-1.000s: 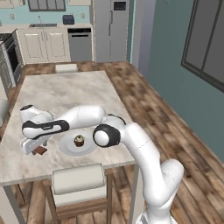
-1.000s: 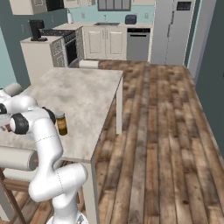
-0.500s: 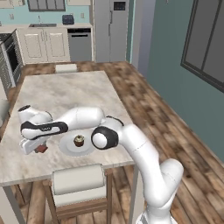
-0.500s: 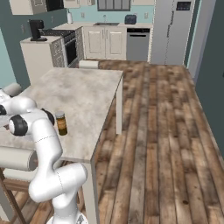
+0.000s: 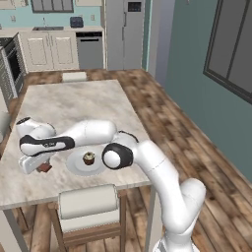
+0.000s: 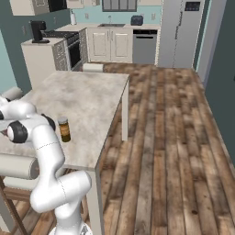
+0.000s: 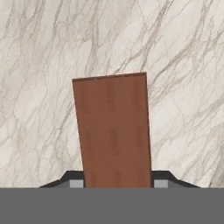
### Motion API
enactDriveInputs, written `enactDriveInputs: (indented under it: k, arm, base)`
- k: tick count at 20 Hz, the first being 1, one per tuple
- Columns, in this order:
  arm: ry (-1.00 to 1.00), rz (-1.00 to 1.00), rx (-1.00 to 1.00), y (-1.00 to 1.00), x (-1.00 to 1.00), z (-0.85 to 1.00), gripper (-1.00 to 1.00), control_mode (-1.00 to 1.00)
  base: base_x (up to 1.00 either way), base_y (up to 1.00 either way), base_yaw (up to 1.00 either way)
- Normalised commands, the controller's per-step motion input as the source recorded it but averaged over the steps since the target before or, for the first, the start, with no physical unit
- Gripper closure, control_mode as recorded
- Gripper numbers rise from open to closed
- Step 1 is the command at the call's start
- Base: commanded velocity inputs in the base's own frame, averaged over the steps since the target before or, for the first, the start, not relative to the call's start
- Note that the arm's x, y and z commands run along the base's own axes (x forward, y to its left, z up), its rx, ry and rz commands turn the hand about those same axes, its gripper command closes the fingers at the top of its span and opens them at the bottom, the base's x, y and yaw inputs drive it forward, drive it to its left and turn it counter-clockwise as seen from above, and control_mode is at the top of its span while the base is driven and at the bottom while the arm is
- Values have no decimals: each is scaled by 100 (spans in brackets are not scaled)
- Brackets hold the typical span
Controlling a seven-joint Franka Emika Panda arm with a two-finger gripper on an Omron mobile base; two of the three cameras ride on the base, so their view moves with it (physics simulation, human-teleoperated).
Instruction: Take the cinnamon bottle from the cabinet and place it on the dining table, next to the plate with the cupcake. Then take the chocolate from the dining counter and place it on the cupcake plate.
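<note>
1. The two-finger gripper (image 7: 117,183) has just closed from wide open; its dark fingertips (image 7: 75,181) now clamp both long edges of the flat brown chocolate bar (image 7: 113,131).
2. That suggests the pickup grasp is made; carrying the bar to the plate looks next.
3. The bar runs straight out ahead of the fingers, held just above the marble tabletop (image 7: 183,65).
4. Beside the hand (image 5: 34,160), toward the arm's elbow, sits the round white plate (image 5: 74,165) with the cupcake (image 5: 89,158).
5. Beyond the plate stands the brown cinnamon bottle (image 6: 64,129).

a reddish-brown chocolate (image 7: 113,131) bar is held above a cream marble table (image 7: 43,52) veined in grey, near a white plate (image 5: 74,165).
</note>
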Motion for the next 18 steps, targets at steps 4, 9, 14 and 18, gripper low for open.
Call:
enactDriveInputs:
  k: [4,9,14,18]
  arm:
    - [0,-4,0,-26,-24,55,100,-100]
    - [0,-3,0,-77,-50,35,100,-100]
    - [1,0,0,-90,-59,3,100,-100]
    - [2,0,0,-96,-39,2,100,-100]
  base:
    - [0,0,0]
    - [0,0,0]
    - [0,0,0]
    - [0,0,0]
